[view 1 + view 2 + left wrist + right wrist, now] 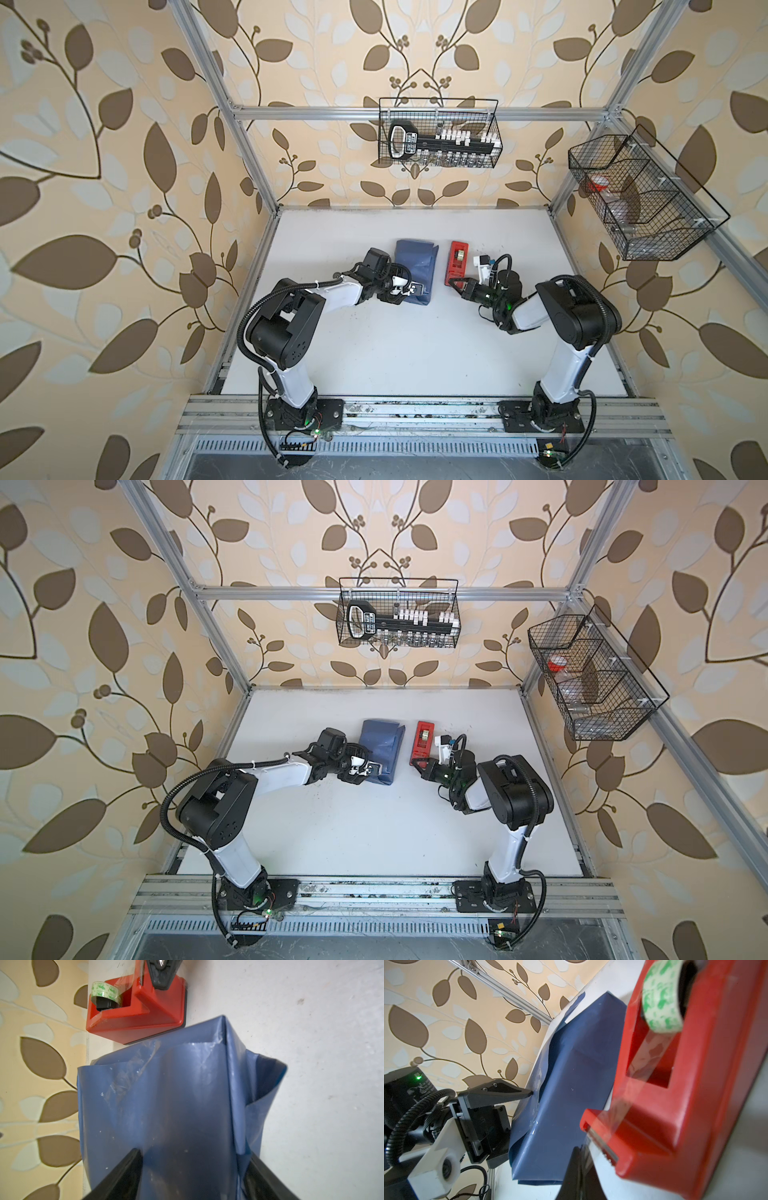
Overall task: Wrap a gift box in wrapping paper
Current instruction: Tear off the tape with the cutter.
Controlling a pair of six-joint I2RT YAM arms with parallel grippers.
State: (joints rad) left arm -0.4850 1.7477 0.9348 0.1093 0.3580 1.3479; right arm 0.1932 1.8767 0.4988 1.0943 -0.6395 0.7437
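- Left gripper (417,289) stood with its jaws wide apart at the near end of the paper (415,262). In the right wrist view one fingertip (529,1093) touched the sheet.
- Between the fingers (124,1174), the paper lay folded over the box, dark side out, hiding it fully.
- A loose flap bulged at one side, and crinkled clear tape showed on the top fold.
- This parcel lay on the table (415,353), toward the back, just beside the dispenser (457,262), with a small gap in both top views.
- Right gripper (453,284) was closed at the dispenser's cutter end.
- A clear strip ran from the roll (104,991) past the cutter toward those fingers; whether they pinched it could not be told.
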